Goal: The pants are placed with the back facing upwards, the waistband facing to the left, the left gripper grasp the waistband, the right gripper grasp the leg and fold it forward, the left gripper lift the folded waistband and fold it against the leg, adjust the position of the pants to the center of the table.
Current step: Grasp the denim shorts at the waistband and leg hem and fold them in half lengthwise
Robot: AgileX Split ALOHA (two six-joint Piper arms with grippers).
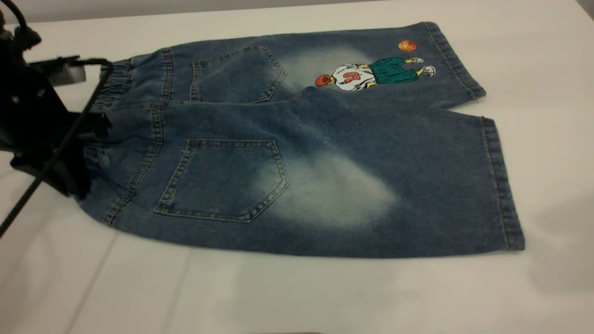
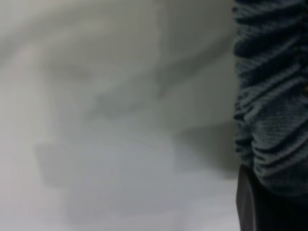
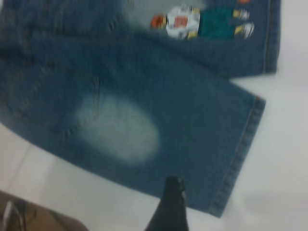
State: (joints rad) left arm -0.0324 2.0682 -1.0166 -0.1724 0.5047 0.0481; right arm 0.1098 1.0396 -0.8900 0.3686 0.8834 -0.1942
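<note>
Your faded-blue denim pants lie flat, back pockets up, on the plain white counter. At their gathered elastic waistband sits your left pincer, grip state unclear. Your right pincer hovers high and away from the plain leg's stitched hem, width unclear.

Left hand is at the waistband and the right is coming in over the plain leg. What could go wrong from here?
1. The left hand sits at the near end of the waistband, not its middle, so the band may bunch or slip when lifted.
2. The right hand is still high and away from the leg, not yet on it; closing too soon could miss or pinch one layer.
3. The pants lie slightly askew on the table, so the fold may land crooked.
</note>
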